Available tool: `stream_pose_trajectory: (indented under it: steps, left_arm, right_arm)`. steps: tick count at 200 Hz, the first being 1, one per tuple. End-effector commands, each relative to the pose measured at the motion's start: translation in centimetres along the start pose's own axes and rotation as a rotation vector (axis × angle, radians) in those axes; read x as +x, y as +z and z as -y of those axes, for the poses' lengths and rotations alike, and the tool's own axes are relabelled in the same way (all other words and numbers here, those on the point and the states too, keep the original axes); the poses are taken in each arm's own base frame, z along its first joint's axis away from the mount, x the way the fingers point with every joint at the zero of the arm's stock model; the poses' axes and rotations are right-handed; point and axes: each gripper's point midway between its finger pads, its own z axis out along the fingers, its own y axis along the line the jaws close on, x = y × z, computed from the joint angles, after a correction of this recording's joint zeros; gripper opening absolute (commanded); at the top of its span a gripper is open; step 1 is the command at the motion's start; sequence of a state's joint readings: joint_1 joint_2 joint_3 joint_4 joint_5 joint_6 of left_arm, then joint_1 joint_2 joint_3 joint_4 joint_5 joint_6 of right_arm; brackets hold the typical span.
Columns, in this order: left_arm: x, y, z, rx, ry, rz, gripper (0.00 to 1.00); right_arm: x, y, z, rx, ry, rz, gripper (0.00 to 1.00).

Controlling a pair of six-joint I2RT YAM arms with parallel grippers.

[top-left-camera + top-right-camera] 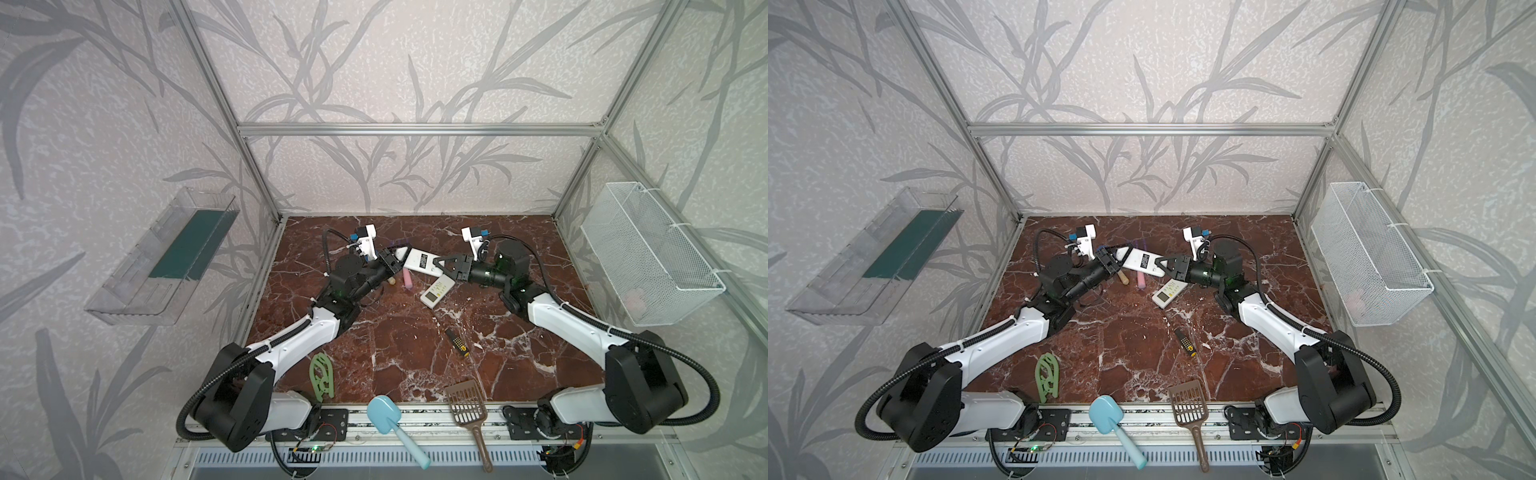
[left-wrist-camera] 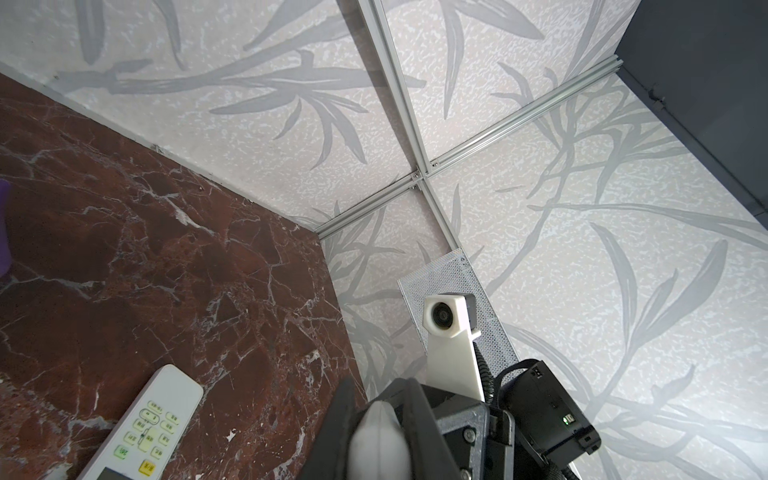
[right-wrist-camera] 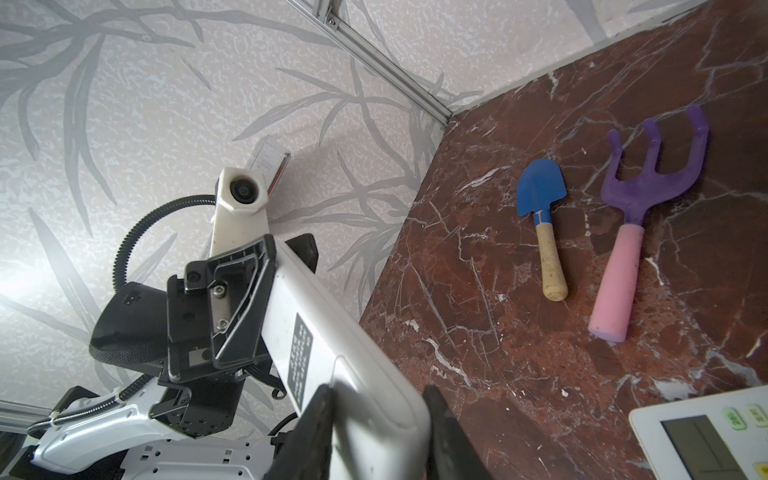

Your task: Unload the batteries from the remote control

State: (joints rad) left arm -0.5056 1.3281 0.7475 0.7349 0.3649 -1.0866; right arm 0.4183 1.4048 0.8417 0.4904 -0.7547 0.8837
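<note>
Scoops lay nearest, well short of both hands: a light-blue scoop (image 1: 384, 411) and a brown slotted scoop (image 1: 465, 401) at the front edge of the marbled worktop (image 1: 395, 353), with a green openwork piece (image 1: 322, 376) on the left arm's side. Farther in, a yellow-black screwdriver (image 1: 456, 342) lay apart from either hand, closer to the right one. Just under the right hand (image 1: 438, 266) a second remote (image 1: 437, 292) rested on the worktop, its display and buttons up.

Between the two hands the remote control (image 1: 422, 261) hung in the air, clear of the worktop, its labelled back turned upward. The left hand (image 1: 398, 255) was clenched on its tapered end. The right hand grasped the opposite end, its black fingers (image 3: 316, 419) lying against both long edges. The batteries were hidden in every view.

Below the held remote control, nearer the left hand, lay a blue shovel (image 3: 540, 191) with a tan handle and a purple rake (image 3: 619, 282) with a pink handle, side by side and not touching.
</note>
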Motion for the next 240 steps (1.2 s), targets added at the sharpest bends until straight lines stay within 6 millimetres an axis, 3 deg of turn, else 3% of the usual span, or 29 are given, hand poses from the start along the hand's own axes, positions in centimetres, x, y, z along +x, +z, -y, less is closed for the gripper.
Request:
stream_pose_trajectory:
  steps: [1, 67, 152, 240]
  left_arm:
    - [-1.2, 0.2, 4.3, 0.132, 0.01, 0.025, 0.0]
    - [-1.6, -0.1, 6.1, 0.184, 0.0, 0.029, 0.0]
    - [-1.6, 0.2, 5.4, 0.169, -0.03, 0.04, 0.0]
    - [-2.1, -0.6, 4.9, 0.131, -0.019, 0.08, 0.0]
  right_arm:
    - [1.1, 0.4, -0.7, -0.04, -0.023, -0.035, 0.31]
    - [1.1, -0.3, -0.7, -0.063, -0.012, -0.028, 0.3]
    - [0.8, 0.1, -1.4, -0.088, -0.005, -0.035, 0.4]
    - [1.1, -0.1, -1.2, -0.054, -0.012, -0.037, 0.4]
